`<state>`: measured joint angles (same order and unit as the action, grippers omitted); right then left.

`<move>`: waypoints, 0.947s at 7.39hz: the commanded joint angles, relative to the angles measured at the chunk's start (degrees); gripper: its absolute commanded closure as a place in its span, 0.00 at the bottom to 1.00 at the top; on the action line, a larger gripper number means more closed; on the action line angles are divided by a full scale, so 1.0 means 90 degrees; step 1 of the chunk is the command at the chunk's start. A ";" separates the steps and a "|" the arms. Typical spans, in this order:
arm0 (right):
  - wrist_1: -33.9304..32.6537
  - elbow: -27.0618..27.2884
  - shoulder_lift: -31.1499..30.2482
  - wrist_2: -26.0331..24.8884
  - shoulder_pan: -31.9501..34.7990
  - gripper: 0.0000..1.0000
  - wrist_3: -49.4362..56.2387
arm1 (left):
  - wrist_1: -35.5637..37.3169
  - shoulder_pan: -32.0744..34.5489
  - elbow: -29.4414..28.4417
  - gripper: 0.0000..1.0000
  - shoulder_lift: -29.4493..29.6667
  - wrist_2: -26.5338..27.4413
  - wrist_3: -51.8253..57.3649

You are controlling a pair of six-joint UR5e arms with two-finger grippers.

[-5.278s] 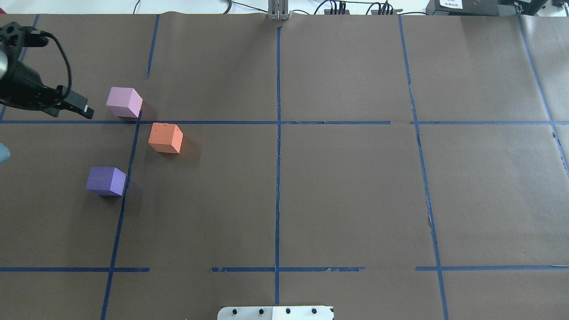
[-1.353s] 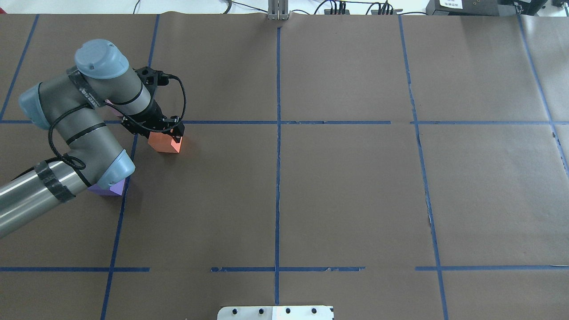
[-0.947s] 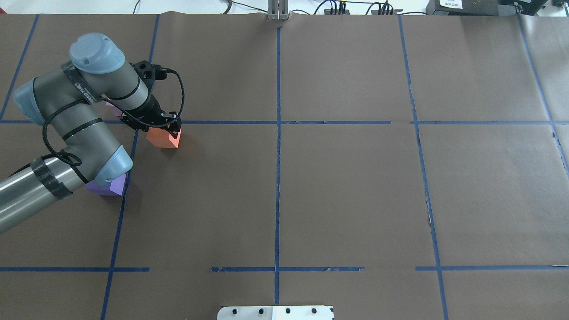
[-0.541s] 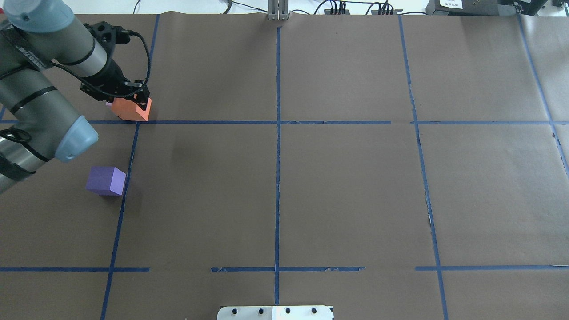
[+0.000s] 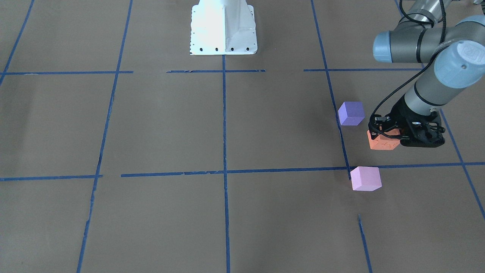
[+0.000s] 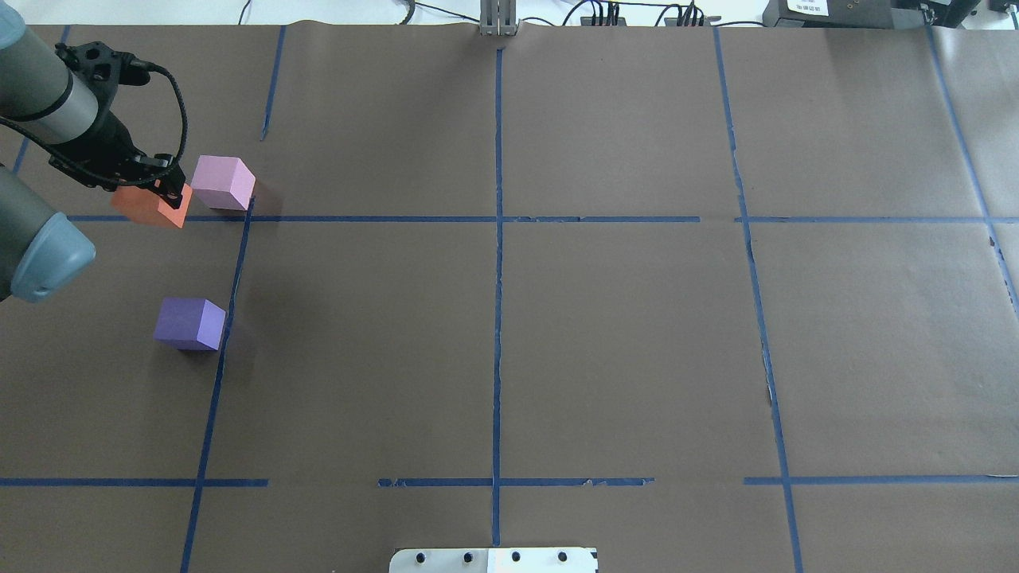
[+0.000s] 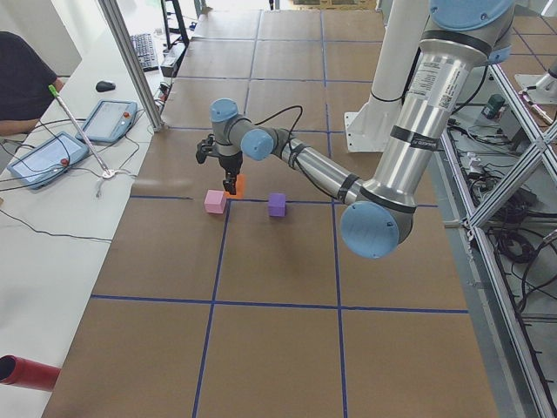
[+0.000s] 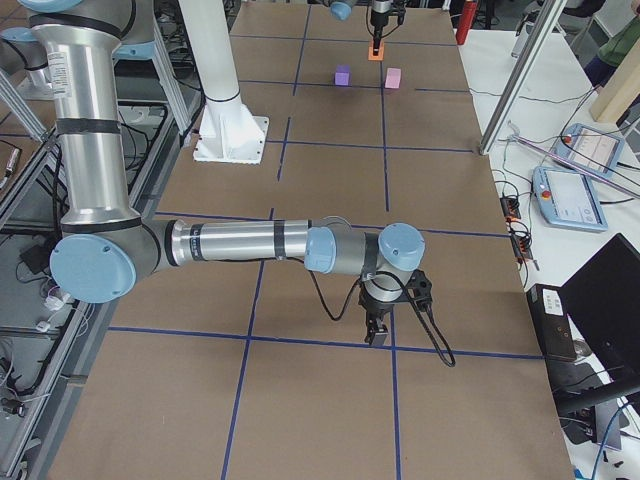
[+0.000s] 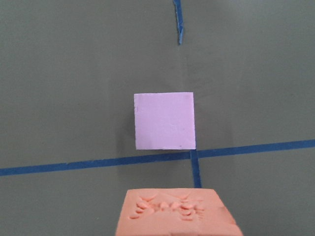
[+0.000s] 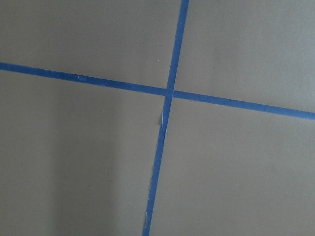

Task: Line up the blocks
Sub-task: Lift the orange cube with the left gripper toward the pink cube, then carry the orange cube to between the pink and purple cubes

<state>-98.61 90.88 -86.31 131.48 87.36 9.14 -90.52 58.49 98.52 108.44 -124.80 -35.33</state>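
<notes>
My left gripper (image 6: 156, 189) is shut on the orange block (image 6: 151, 208) and holds it low over the brown paper, just left of the pale pink block (image 6: 223, 183). I cannot tell whether the orange block touches the paper. The purple block (image 6: 189, 324) sits nearer the robot. In the front-facing view the orange block (image 5: 382, 142) lies between the purple block (image 5: 351, 113) and the pink block (image 5: 365, 178), offset to the right. The left wrist view shows the orange block's scuffed face (image 9: 177, 214) with the pink block (image 9: 165, 120) ahead of it. My right gripper (image 8: 378, 330) shows only in the exterior right view, so I cannot tell its state.
Blue tape lines (image 6: 497, 219) divide the paper into squares. The robot's white base plate (image 5: 222, 28) is at the near table edge. A person and tablets (image 7: 48, 157) are at the far side.
My left arm came in, shut on the orange block, lifted it and carried it away from the robot and leftward, past the pink block to that block's left side. The pink and purple blocks stayed put.
</notes>
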 commanded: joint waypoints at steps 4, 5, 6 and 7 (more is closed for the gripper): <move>0.0000 0.0000 0.0000 0.0000 0.0000 0.00 0.0000 | -0.0713 -0.0063 -0.0721 0.80 -0.0028 -0.0155 0.0020; 0.0000 0.0000 0.0000 0.0000 0.0000 0.00 0.0000 | -0.0946 -0.0073 -0.0867 0.80 -0.0008 -0.0301 0.0010; 0.0000 0.0000 0.0000 0.0000 0.0000 0.00 0.0000 | -0.1074 -0.0102 -0.1013 0.79 0.0002 -0.0332 0.0000; 0.0000 0.0000 0.0000 0.0000 0.0000 0.00 0.0000 | -0.1210 -0.0247 -0.1083 0.79 0.0002 -0.0332 -0.0019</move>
<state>-98.61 90.88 -86.31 131.48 87.36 9.14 -99.81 57.33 89.88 108.39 -127.51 -35.34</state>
